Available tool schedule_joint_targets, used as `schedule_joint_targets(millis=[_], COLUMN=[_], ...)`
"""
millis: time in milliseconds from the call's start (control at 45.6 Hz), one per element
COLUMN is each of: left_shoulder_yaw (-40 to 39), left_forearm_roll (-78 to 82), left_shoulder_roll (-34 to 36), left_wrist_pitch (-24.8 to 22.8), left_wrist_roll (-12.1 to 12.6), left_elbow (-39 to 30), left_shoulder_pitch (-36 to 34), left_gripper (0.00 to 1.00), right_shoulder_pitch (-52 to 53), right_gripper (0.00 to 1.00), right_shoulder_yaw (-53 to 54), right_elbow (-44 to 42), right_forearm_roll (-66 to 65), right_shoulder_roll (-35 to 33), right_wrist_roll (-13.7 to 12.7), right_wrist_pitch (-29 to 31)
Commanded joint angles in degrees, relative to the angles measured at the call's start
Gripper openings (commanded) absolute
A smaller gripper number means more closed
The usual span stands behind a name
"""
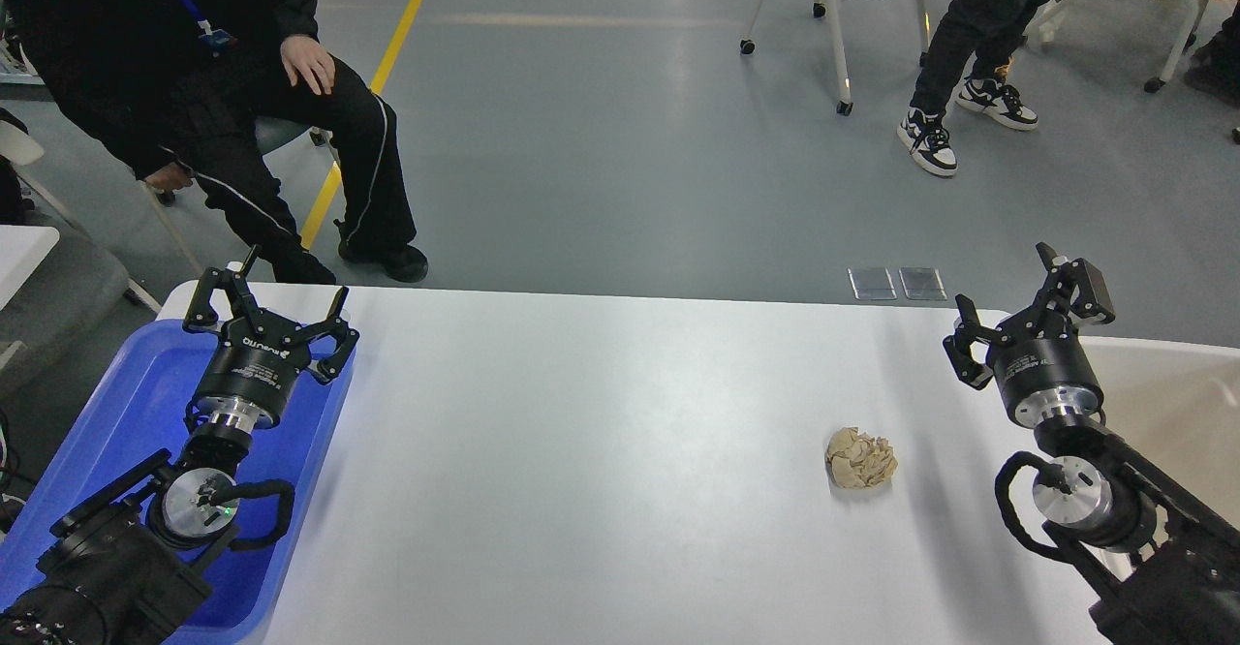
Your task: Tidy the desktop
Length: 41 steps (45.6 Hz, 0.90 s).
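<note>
The white desktop fills the lower half of the head view. On its right part lies a crumpled beige paper ball. My left gripper hangs over the far end of the blue tray, open and empty, far to the left of the ball. Open and empty as well, my right gripper hovers at the table's far right, beyond and to the right of the ball, near the cream-white bin.
A blue plastic tray lies at the left edge under my left arm. A cream-white bin stands at the right edge. Beyond the table a seated person is at the far left, with chairs and another person's legs farther back.
</note>
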Motion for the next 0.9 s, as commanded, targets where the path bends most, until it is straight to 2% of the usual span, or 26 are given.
schedule_joint_targets(millis=[0,877], left_shoulder_yaw=[0.09,0.09], left_forearm_roll=[-0.02,-0.02], left_shoulder_roll=[0.0,0.0], left_wrist_pitch=[0.0,0.09], left_wrist_roll=[0.0,0.0], left_elbow=[0.0,0.0], left_shoulder_pitch=[0.0,0.0], left_gripper=[1.0,1.0], right_shoulder_pitch=[0.04,0.65], right_gripper=[1.0,1.0], right_shoulder_yaw=[-0.04,0.48], right_elbow=[-0.11,0.5], right_forearm_roll=[0.01,0.01], right_shoulder_roll=[-0.45,-1.51], right_wrist_roll=[-0.03,0.05], right_wrist_pitch=[0.03,0.12])
